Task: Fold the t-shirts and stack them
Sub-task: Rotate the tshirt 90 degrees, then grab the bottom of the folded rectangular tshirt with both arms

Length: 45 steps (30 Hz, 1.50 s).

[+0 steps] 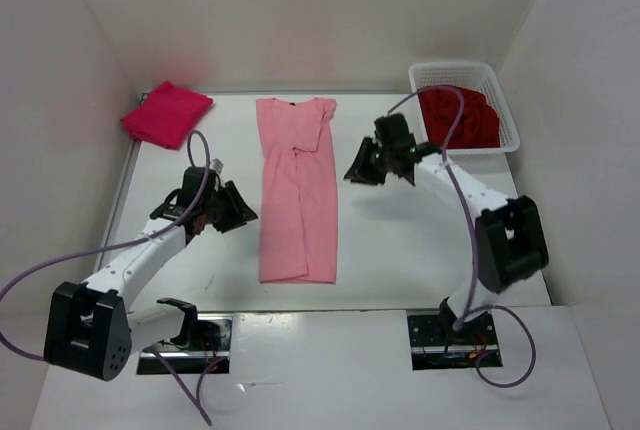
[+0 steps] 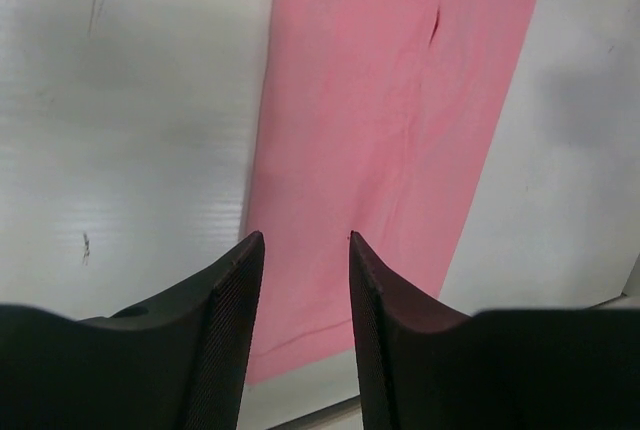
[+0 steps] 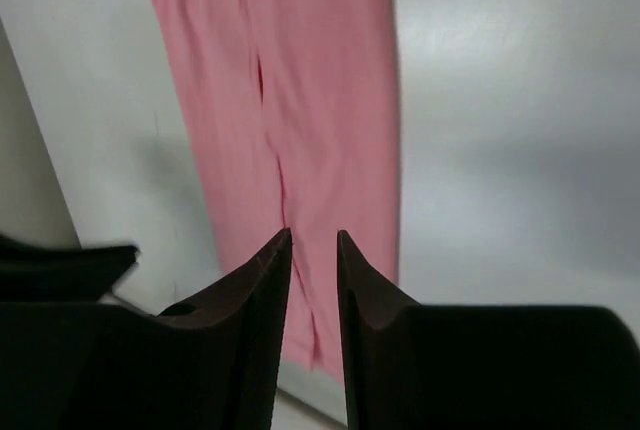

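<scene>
The light pink t-shirt [image 1: 297, 190] lies flat in the middle of the table, folded lengthwise into a long strip, collar at the far end. It fills the upper part of the left wrist view [image 2: 390, 130] and of the right wrist view [image 3: 290, 120]. A folded crimson-magenta t-shirt [image 1: 166, 113] sits at the far left. The dark red t-shirt [image 1: 458, 117] is bunched in the white basket [image 1: 510, 120]. My left gripper [image 1: 245, 212] [image 2: 305, 240] hovers open just left of the pink strip, nothing between its fingers. Right of the strip, my right gripper [image 1: 353, 171] [image 3: 314, 235] is open and empty too.
The white lattice basket stands at the far right corner against the wall. White walls close the table on the left, back and right. Purple cables loop from both arms [image 1: 195, 150].
</scene>
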Each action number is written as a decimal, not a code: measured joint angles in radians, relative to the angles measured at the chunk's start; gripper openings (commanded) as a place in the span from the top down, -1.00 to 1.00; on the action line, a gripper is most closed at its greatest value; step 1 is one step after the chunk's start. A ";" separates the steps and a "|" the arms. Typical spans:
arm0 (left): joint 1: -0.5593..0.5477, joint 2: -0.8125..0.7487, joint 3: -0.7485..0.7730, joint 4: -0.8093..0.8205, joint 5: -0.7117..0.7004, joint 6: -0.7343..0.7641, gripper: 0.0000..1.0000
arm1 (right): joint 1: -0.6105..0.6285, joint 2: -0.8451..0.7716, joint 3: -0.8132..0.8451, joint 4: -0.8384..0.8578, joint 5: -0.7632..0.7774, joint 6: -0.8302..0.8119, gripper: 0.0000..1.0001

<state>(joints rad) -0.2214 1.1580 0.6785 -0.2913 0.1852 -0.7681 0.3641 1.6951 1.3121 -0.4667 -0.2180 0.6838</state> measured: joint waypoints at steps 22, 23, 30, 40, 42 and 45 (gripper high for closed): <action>-0.101 -0.006 -0.228 -0.069 0.060 -0.188 -0.11 | 0.389 -0.311 -0.747 0.282 -0.086 0.373 0.13; -0.102 -0.006 -0.232 -0.056 0.064 -0.193 -0.11 | 0.389 -0.309 -0.752 0.285 -0.087 0.376 0.16; -0.119 -0.006 -0.253 0.003 0.088 -0.206 0.05 | 0.392 -0.255 -0.760 0.328 -0.116 0.382 0.28; -0.197 -0.004 -0.272 0.005 0.101 -0.206 0.62 | 0.395 -0.217 -0.763 0.354 -0.141 0.369 0.96; -0.203 -0.010 -0.273 0.001 0.106 -0.207 0.77 | 0.395 -0.217 -0.763 0.353 -0.142 0.365 0.99; -0.206 -0.027 -0.273 -0.013 0.123 -0.205 0.90 | 0.396 -0.230 -0.763 0.338 -0.143 0.362 0.99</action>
<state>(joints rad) -0.4278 1.1305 0.4053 -0.3038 0.3080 -0.9733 0.7597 1.4654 0.5488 -0.1284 -0.3607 1.0458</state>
